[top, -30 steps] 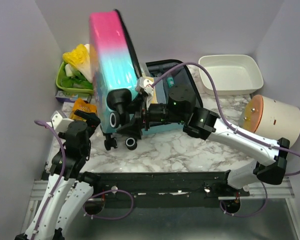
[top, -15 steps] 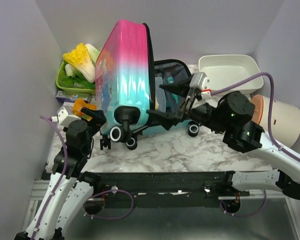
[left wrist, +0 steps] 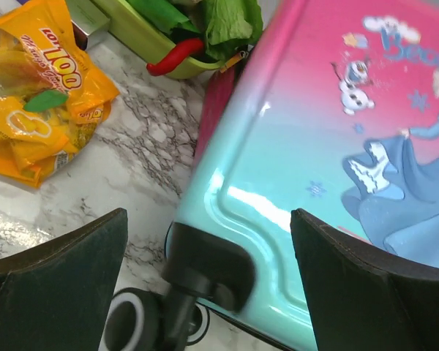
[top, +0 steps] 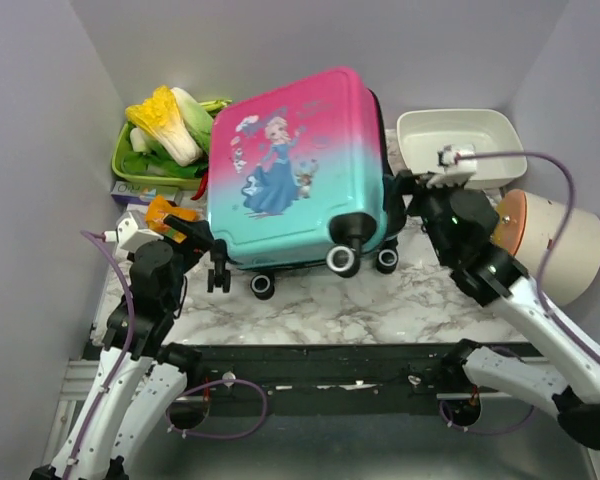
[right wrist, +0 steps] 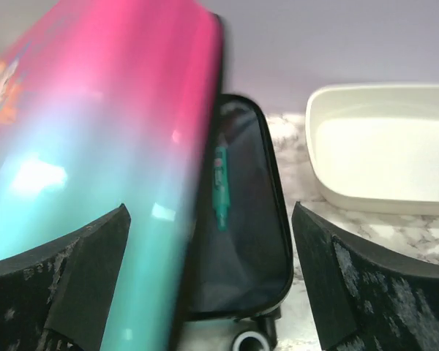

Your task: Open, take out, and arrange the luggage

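Pink-teal luggage [top: 295, 175] lid dropped, ajar.

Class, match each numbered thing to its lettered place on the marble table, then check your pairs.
1. pink-to-teal hard-shell suitcase
2. white rectangular plastic tray
3. yellow crinkly snack bag
4. cream cylindrical tub with an orange lid

A. right edge, lying on its side
B. left side, in front of the green plastic basket
C. middle, lid ajar
D. back right corner

Pairs: 1-C, 2-D, 3-B, 4-A
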Controlling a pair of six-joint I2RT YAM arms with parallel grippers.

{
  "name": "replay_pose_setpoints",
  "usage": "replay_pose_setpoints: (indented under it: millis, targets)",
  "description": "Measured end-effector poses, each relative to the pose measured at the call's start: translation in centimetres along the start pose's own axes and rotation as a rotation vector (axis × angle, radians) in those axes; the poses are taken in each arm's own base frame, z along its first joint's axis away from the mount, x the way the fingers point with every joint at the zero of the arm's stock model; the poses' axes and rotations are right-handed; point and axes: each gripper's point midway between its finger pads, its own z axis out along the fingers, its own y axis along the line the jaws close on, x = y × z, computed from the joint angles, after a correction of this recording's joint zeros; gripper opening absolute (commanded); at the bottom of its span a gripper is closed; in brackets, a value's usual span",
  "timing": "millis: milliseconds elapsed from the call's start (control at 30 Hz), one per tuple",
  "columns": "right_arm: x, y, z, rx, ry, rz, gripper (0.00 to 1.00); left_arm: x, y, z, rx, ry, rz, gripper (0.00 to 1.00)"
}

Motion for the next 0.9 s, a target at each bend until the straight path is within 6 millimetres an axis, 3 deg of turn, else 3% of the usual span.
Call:
replay_pose_setpoints:
  millis: [33, 100, 167, 233, 333, 467, 600, 700, 800, 900]
  targets:
    - [0.7, -0.9, 2.0, 0.03, 0.028, -0.011, 0.96, 0.1, -0.1, 0.1, 0.003, 0.005, 0.002, 0.99]
    - [4.1, -1.8, 6.2, 0.059, 0.125, -0.068, 0.94, 0.2, -0.2, 0.1, 0.014, 0.007, 0.003, 0.99]
    - [8.1, 0.5, 9.0, -0.088, 0.23, -0.074, 0.94, 0.2, -0.3, 0.1, 0.023, 0.004, 0.007, 0.99]
    - [12.2, 4.3, 9.4, -0.278, 0.325, -0.073, 0.97, 0.2, -0.3, 0.1, 0.025, 0.002, 0.013, 0.99]
    - [10.9, 7.0, 8.4, -0.421, 0.295, -0.035, 1.0, 0.3, -0.5, -0.1, 0.041, 0.011, 0.024, 0.99]
    - [7.4, 7.1, 6.2, -0.436, 0.223, 0.005, 1.0, 1.1, -1.9, -0.4, 0.122, 0.062, 0.041, 0.99]
    - [5.8, 4.6, 5.0, -0.307, 0.186, 0.057, 1.0, 3.4, -5.2, 0.0, 0.239, 0.186, 0.075, 0.99]
    - [6.5, 1.4, 4.7, -0.157, 0.205, 0.085, 1.0, 6.8, -9.8, -0.8, 0.347, 0.323, 0.161, 0.99]
    - [7.7, -2.2, 4.8, -0.018, 0.241, 0.111, 1.0, 10.1, -16.0, -4.6, 0.505, 0.415, 0.289, 0.99]
    - [8.7, -5.5, 4.6, 0.084, 0.266, 0.148, 1.0, 10.7, -21.3, -8.9, 0.653, 0.428, 0.343, 0.99]
